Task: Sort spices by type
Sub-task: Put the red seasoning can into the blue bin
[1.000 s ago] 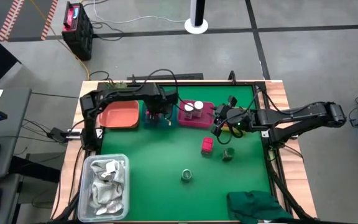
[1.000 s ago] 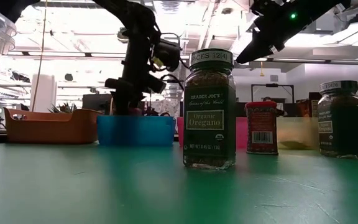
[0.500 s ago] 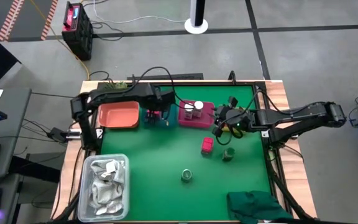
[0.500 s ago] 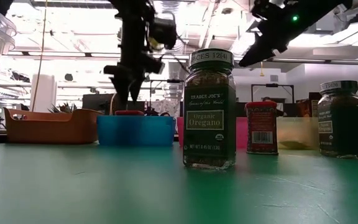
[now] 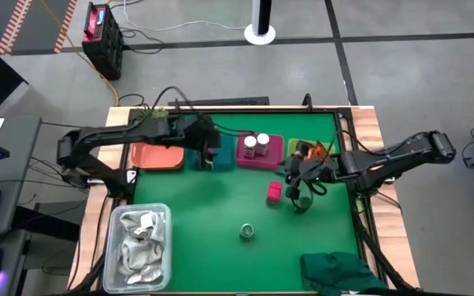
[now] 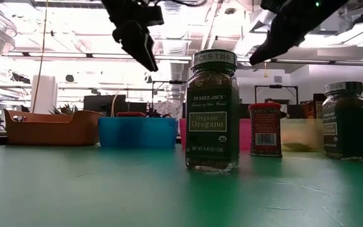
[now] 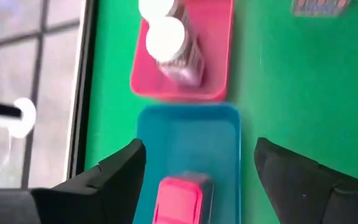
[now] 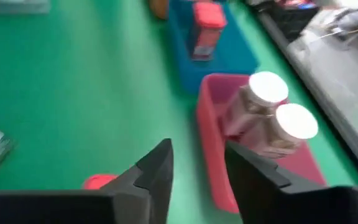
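My left gripper (image 7: 197,163) is open and hovers above the blue tray (image 5: 208,158), in which a pink block (image 7: 179,199) lies. Two white-capped jars (image 5: 256,143) stand in the pink tray (image 5: 270,156). Orange-brown packets (image 5: 311,150) lie in a yellowish tray at the far right. My right gripper (image 5: 295,178) is open and hangs above the table between a second pink block (image 5: 274,191) and a greenish jar (image 5: 302,202). Another greenish jar, labelled oregano (image 6: 213,113), stands alone nearer the near edge (image 5: 247,233).
An orange tray (image 5: 156,154) sits left of the blue one. A clear bin of white wrappers (image 5: 142,247) fills the near left corner, and a dark green cloth (image 5: 340,271) lies at the near right. The green mat's middle (image 5: 212,205) is bare.
My left gripper has risen out of the blue tray and drawn back a little toward the left, and the pink block has stayed lying in that tray. My right gripper has moved from beside the pink tray toward the near edge, closer to the pink block and jar.
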Robot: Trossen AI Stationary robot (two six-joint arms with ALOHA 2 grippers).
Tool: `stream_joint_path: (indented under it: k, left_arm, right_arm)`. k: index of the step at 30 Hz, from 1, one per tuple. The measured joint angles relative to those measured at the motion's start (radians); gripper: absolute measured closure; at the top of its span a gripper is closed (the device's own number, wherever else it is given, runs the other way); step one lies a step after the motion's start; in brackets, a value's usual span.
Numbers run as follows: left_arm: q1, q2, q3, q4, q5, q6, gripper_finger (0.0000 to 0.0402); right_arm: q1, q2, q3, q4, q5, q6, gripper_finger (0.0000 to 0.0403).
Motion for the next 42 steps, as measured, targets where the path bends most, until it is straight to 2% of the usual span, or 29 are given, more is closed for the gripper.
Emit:
stream_joint_path:
  k: [4, 9, 20, 24, 31, 42]
  left_arm:
    - [-0.034, -0.062, -0.127, 0.160, -0.001, -0.011, 0.0122]
    - [-0.084, -0.090, -0.168, 0.193, -0.002, -0.086, 0.0123]
    - [-0.202, -0.085, -0.168, 0.180, -0.080, -0.118, 0.0123]
    - [-0.223, -0.085, -0.168, 0.173, -0.156, -0.109, 0.0123]
    - [-0.227, -0.085, -0.168, 0.129, -0.168, -0.123, 0.0123]
    - [-0.228, -0.085, -0.168, 0.097, -0.155, -0.139, 0.0123]
  right_arm:
    - [0.030, 0.062, 0.059, -0.122, -0.017, 0.003, 0.0177]
    - [0.039, 0.154, 0.178, -0.338, -0.067, 0.029, 0.0125]
    - [0.050, 0.427, 0.375, -0.703, -0.068, -0.075, 0.0116]
    - [0.043, 0.516, 0.413, -0.716, -0.068, -0.085, 0.0116]
    - [0.054, 0.613, 0.451, -0.711, -0.064, -0.123, 0.0116]
    - [0.038, 0.614, 0.512, -0.614, -0.066, 0.141, 0.0117]
